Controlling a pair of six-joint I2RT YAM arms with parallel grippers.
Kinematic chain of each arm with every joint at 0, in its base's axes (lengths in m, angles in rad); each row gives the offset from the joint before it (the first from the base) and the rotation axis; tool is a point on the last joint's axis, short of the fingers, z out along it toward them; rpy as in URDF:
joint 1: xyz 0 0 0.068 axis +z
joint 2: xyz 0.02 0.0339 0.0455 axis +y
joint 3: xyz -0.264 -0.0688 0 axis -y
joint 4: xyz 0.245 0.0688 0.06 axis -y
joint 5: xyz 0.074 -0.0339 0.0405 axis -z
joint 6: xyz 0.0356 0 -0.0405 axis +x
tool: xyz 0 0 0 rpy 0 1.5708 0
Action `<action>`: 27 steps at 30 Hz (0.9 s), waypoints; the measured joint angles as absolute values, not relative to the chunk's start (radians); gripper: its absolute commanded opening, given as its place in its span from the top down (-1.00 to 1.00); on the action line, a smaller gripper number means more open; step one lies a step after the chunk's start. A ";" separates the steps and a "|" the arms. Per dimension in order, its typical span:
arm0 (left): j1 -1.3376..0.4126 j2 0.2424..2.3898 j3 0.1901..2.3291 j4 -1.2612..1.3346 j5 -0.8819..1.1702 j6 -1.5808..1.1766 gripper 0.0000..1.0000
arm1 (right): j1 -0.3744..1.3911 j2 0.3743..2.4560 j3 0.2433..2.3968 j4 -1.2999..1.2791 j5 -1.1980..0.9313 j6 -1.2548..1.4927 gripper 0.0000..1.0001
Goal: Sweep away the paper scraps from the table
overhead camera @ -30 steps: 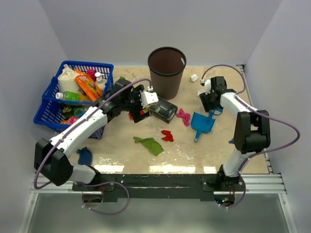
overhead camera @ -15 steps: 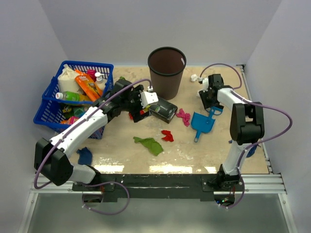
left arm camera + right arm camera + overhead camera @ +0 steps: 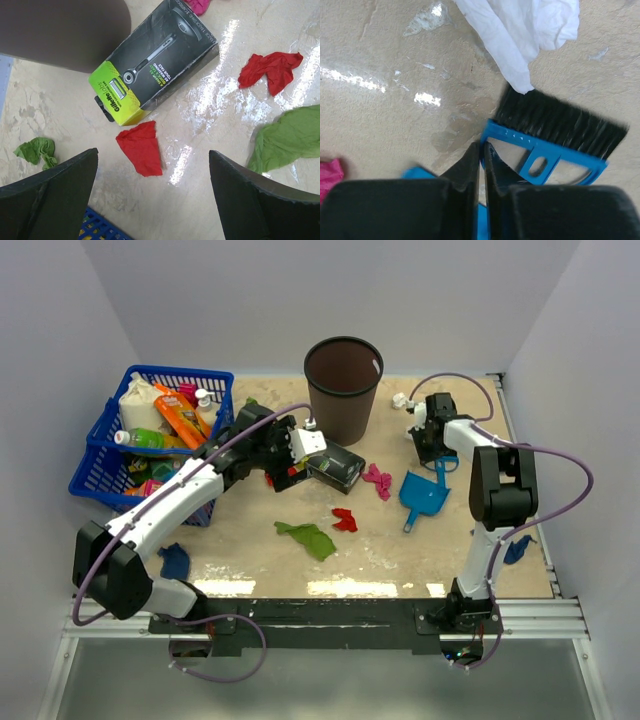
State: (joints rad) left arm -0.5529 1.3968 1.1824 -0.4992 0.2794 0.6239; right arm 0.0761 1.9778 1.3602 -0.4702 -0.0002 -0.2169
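Note:
Paper scraps lie over the table (image 3: 250, 550): green (image 3: 308, 537), red (image 3: 344, 520), pink (image 3: 377, 480), white (image 3: 400, 400). My left gripper (image 3: 300, 455) hovers open by a black-and-lime box (image 3: 155, 62). Between and just beyond its fingers (image 3: 260, 200) lies a red scrap (image 3: 141, 148); another red scrap (image 3: 270, 70) and a green one (image 3: 290, 137) lie to the right. My right gripper (image 3: 481, 150) is shut on the left edge of a blue brush (image 3: 555, 140) with black bristles, which touch a white scrap (image 3: 520, 30).
A blue dustpan (image 3: 420, 492) lies just in front of the right gripper. A dark waste bin (image 3: 343, 388) stands at the back centre. A blue basket (image 3: 110, 440) of bottles sits at the left. Blue scraps lie at the front left (image 3: 175, 562) and right (image 3: 516, 548).
My right gripper's jaws have closed on the brush frame and the right arm has lowered toward the table. The dustpan shifted slightly. The left arm has held still.

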 measured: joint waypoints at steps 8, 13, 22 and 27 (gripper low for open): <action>-0.553 1.417 1.182 -0.490 0.277 0.632 -0.86 | 0.072 1.948 1.359 -0.493 -0.019 -0.205 1.00; -0.553 1.436 1.182 -0.450 0.269 0.676 -0.86 | 0.048 1.779 1.357 -0.539 -0.089 -0.201 1.00; -0.553 1.431 1.171 -0.264 0.316 0.776 -0.85 | 0.032 1.527 1.432 -0.615 -0.386 -0.187 1.00; -0.553 1.373 1.118 -0.099 0.355 0.847 -0.80 | 0.048 1.484 1.530 -0.694 -0.695 -0.255 1.00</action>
State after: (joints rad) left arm -0.5529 1.3731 1.1175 -0.0986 0.3546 0.8471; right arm 0.0479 1.4837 1.5299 -0.6937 -0.6952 -0.2554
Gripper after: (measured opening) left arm 0.921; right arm 0.013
